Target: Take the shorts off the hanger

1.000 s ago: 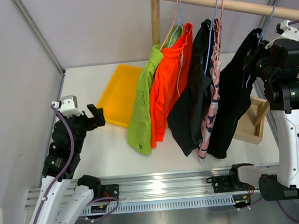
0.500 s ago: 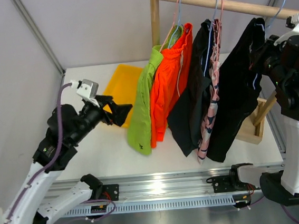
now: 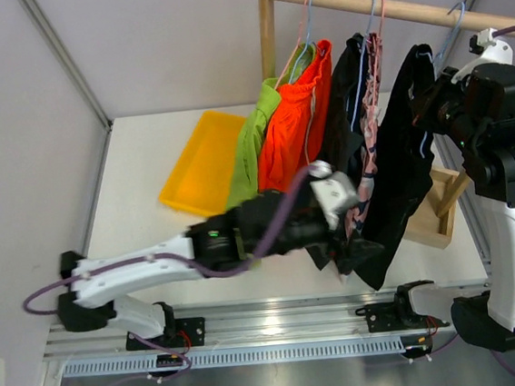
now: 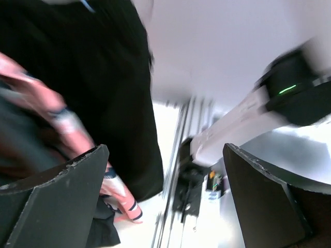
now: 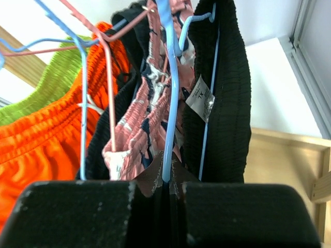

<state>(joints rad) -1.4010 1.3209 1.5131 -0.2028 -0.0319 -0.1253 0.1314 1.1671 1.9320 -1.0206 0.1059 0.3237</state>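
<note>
Rightmost black shorts (image 3: 404, 174) on blue hanger (image 5: 169, 93), right end of rail (image 3: 376, 4). Right gripper (image 5: 160, 188) pinched on the hanger wire. Left gripper (image 4: 165, 155) spread wide, empty, up near waistband height. Fabric looks light, limp, stretchy: grab a bunched hem or the elastic waistband, not one loose layer
</note>
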